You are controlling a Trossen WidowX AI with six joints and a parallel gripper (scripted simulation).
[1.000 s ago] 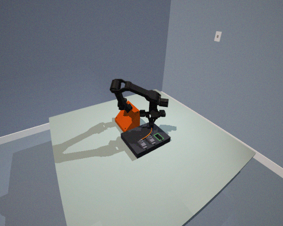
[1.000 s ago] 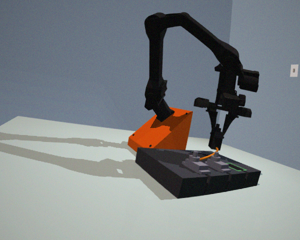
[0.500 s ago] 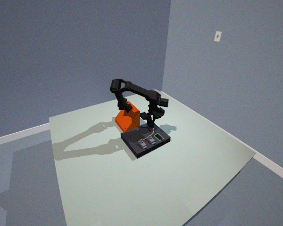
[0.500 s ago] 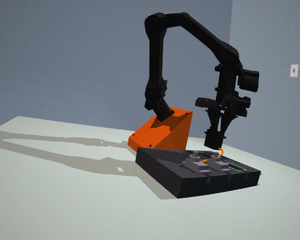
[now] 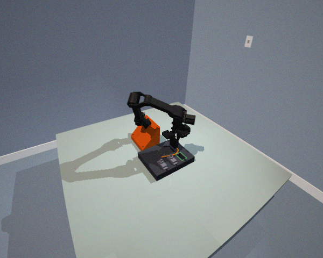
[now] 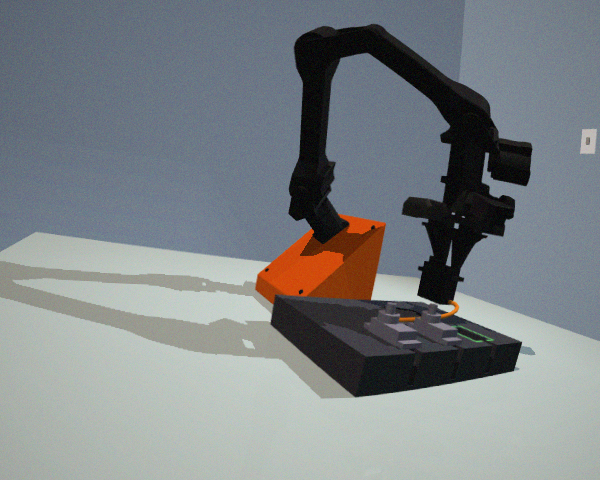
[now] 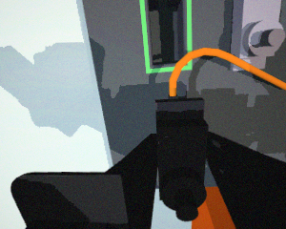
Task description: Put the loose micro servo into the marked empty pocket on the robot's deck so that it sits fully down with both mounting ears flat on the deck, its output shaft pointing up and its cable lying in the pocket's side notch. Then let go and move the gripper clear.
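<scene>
— Dark grey, that whole deck (image 6: 341, 341), sitting in front of the orange base block (image 6: 336, 260). Where does the arm stand over it?

— Its gripper (image 6: 440, 289) hangs above the deck's far edge, fingers pointing down, clamped on the micro servo (image 7: 181, 143). The servo is off the deck, carried in the air, and its orange cable (image 7: 219, 59) curls out of its lower end.

— And the target?

— The green-outlined pocket (image 7: 166, 35), at the end of the row beside the two seated servos (image 6: 411, 328). In the wrist view it lies straight ahead of the held servo, not under it. The gripper is near, but short of it.

— Do the long axes agree?

— Close, I judge. The pocket's long side runs up the wrist picture, and the servo body lines up the same way, with little twist left to take out.

— So what does the coming move turn on?

— Travel forward along that line until the body is over the outline, then down. The cable sweeps toward the neighbouring servo's shaft (image 7: 267, 38); it could snag there. I cannot tell which side the notch is on.
</scene>
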